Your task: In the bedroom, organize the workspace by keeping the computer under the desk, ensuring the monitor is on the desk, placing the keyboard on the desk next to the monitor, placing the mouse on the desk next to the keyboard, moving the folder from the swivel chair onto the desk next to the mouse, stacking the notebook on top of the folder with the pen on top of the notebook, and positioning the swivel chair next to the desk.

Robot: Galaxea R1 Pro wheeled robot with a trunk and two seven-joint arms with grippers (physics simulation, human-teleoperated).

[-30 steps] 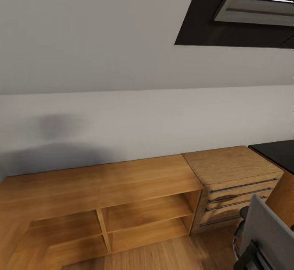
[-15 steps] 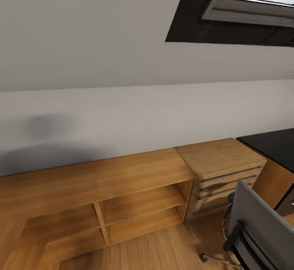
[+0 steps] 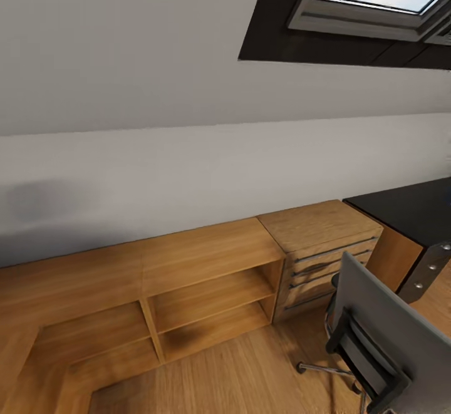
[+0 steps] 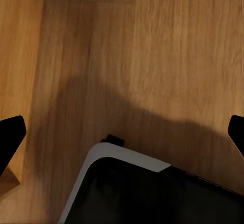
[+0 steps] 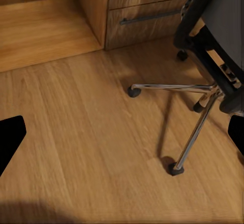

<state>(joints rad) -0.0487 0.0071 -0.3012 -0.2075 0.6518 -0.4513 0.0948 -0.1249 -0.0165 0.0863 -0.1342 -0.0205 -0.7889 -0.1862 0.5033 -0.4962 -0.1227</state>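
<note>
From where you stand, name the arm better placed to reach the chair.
Right, probably. The chair sits at the head view's lower right, beside the desk, and the right gripper, fingertips apart, looks at its chrome base nearby. The left gripper, also open, faces bare wood floor.

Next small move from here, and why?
Probably keep turning right: the swivel chair and the desk sit cut off at the head view's right edge, while the wooden shelf takes the centre. Both claws look open and empty.

grey swivel chair (image 3: 376, 314), black desk (image 3: 413, 207), light wooden chest (image 3: 319, 238)
</note>
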